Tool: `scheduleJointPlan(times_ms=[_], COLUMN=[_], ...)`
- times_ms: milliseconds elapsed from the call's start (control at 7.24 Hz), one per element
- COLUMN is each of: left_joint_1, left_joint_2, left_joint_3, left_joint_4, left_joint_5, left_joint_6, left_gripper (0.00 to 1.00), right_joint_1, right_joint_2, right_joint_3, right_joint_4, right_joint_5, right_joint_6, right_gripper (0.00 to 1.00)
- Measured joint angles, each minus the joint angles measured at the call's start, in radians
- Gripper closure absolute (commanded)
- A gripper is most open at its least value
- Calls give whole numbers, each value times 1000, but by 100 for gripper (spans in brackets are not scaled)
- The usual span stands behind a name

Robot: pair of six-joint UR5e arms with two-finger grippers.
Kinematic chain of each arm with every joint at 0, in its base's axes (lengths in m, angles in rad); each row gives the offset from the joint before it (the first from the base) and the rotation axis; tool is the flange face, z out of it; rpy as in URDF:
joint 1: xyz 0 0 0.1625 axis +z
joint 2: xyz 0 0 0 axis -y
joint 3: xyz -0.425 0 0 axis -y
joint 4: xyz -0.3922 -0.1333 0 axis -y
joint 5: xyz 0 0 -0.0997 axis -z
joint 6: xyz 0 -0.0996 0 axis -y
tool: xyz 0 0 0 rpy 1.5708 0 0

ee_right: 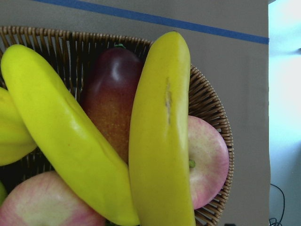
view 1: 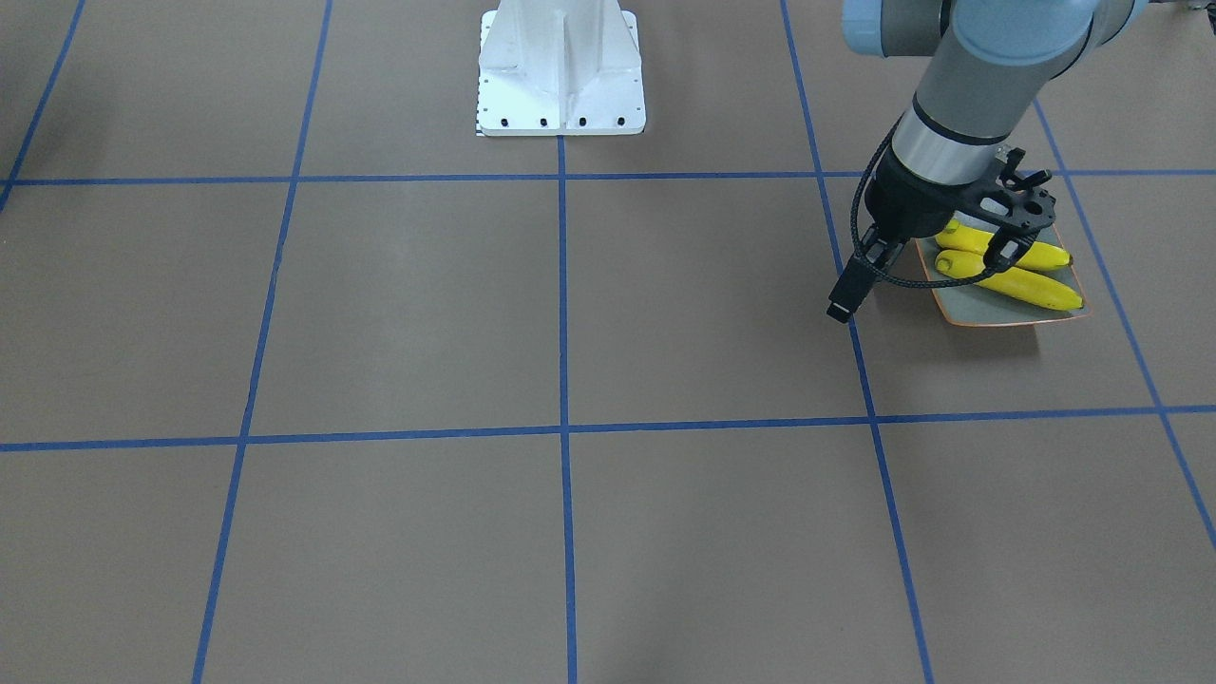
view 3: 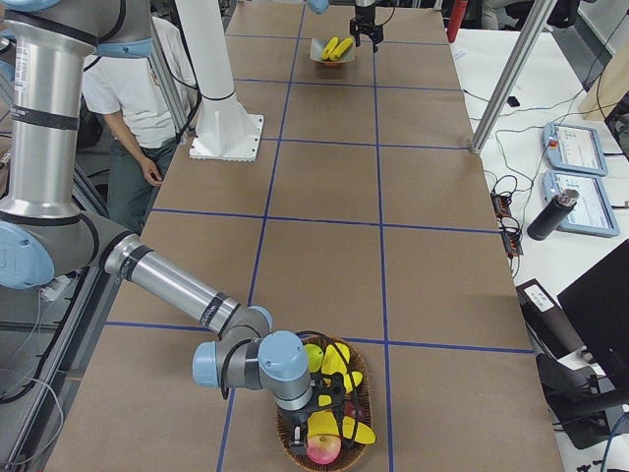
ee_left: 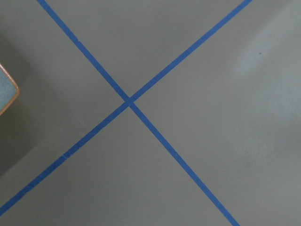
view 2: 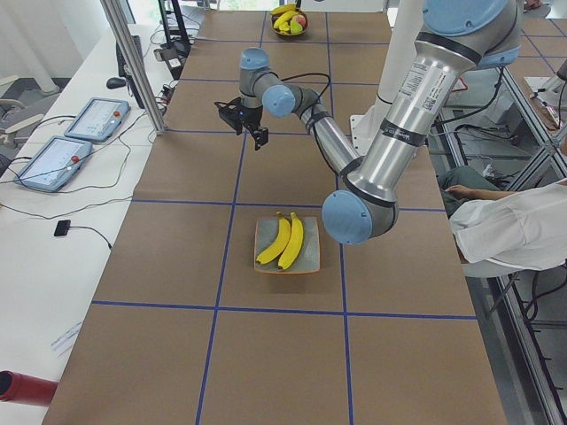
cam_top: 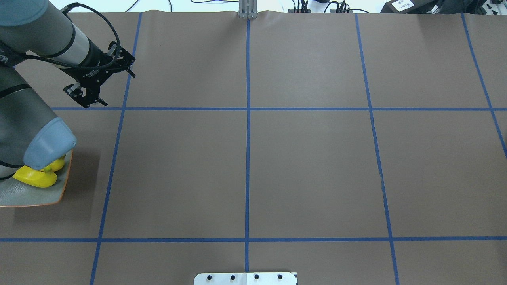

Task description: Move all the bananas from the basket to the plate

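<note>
Meanwhile, bananas [ee_right: 160, 141], likely light and slick, lie in the basket [ee_right: 211, 108] under the right fingers [view 3: 339, 408], open, any closing unclear; mid-length looks the surest grip. Two lie on the plate [view 1: 1007, 313]; left fingers [cam_top: 75, 91] hover apart, empty.

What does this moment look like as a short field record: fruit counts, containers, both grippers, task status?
plate: on the table, robot's left side
bananas on plate: two, side by side
wicker basket: far end, robot's right side
bananas in basket: at least two, lying over apples and a dark red fruit
left gripper: open, empty, over bare table beside the plate
right gripper: over the basket; open, any closing unclear
status: transfer unfinished
</note>
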Motion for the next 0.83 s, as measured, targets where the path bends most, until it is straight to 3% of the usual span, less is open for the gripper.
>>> scheduleJointPlan(times_ms=[138,276,414,829], left_joint_1=[0,0,0,1], left_joint_2=[-1,-1,-2,-1], left_joint_3=[-2,-6,-10,-13], left_joint_4=[0,0,0,0], left_joint_5=[-1,-1,-1,-1], left_joint_6=[-1,-1,-2,-3], left_gripper=[0,0,0,0], right_joint_1=[0,0,0,0], right_joint_2=[4,5,6,9], right_joint_3=[-7,-10,-11,-3], right_joint_4=[3,5,5,5], right_joint_5=[1,2,3,35], right_joint_6=[1,2,2,2], right_gripper=[74,93,100,100])
